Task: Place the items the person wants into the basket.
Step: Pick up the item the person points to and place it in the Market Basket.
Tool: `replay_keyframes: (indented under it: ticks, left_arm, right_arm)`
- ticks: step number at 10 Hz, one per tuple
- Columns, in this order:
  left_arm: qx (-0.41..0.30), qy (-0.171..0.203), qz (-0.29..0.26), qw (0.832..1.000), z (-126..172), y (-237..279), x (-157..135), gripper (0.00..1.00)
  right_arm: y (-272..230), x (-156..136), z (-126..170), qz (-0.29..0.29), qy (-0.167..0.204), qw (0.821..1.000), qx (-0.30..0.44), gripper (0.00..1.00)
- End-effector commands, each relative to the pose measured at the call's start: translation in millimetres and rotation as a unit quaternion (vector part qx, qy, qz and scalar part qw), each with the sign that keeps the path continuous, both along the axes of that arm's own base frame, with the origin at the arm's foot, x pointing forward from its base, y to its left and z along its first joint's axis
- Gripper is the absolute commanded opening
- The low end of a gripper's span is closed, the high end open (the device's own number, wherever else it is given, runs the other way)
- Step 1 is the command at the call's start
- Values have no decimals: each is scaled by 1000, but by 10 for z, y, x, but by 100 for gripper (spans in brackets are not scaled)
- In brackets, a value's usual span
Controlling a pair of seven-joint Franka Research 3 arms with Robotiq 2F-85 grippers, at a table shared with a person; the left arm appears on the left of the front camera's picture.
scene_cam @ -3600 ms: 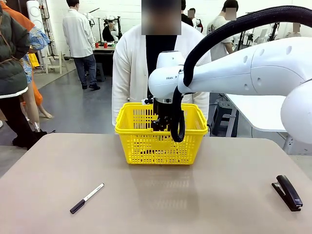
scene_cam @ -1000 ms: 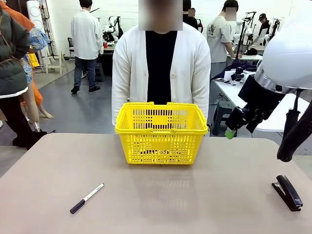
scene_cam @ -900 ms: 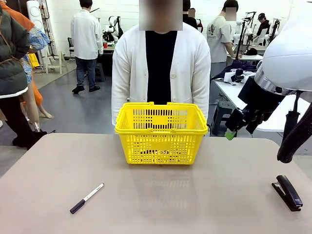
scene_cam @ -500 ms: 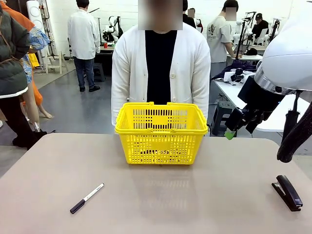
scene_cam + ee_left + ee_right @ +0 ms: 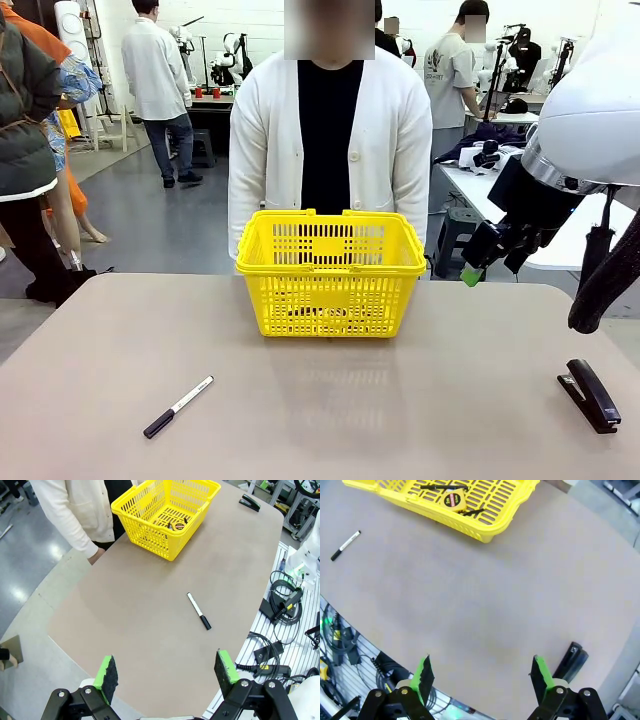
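Note:
The yellow basket [image 5: 330, 300] stands at the table's far middle, in front of the person [image 5: 330, 140] in a white cardigan. In the right wrist view the basket [image 5: 420, 511] holds a round yellow tape measure [image 5: 451, 500], a thin black pen [image 5: 437, 487] and another slim dark tool [image 5: 472, 512] too small to name. The left wrist view also looks down into the basket [image 5: 150, 539]. My right gripper [image 5: 490, 268] hangs open and empty to the right of the basket, high above the table [image 5: 482, 672]. My left gripper [image 5: 167, 667] is open and empty, high over the table's near left corner.
A black marker with a white barrel [image 5: 178, 407] lies near the front left. A black stapler [image 5: 590, 395] sits at the right edge. The person's hand [image 5: 95, 556] hangs beside the table's far edge. Cables [image 5: 280, 610] lie off the table's near side.
Since the oldest frame my right arm has left the basket and drawn back to the right. Over the last second neither arm has moved.

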State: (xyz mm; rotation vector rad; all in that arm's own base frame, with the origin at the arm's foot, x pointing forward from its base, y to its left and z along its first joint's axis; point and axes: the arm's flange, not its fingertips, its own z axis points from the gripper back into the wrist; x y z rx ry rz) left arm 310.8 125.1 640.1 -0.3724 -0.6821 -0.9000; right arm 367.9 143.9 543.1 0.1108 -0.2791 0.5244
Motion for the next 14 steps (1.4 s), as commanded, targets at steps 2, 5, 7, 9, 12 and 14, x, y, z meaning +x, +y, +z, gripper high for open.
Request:
replay_keyframes:
  ticks: [2,5,7,9,12,14]
  left_arm:
    - [-8,-4,-8,1000,-4,5,-8,100]
    - [-8,-4,-8,1000,-4,5,-8,100]
    - [-8,-4,-8,1000,-4,5,-8,100]
    - [-8,-4,-8,1000,-4,5,-8,100]
    - [-8,-4,-8,1000,-4,5,-8,100]
    - [-8,-4,-8,1000,-4,5,-8,100]
  right_arm:
    - [-7,-5,5,-2,1,1000,0,100]
    - [-7,-5,5,-2,1,1000,0,100]
    - [0,0,0,0,0,1000,0,100]
    - [-535,-484,205,46,-20,996,74,100]
    - [-1504,-804,612,145,-10,958,246,100]
    - [-2121,-690,813,162,1,927,337,100]
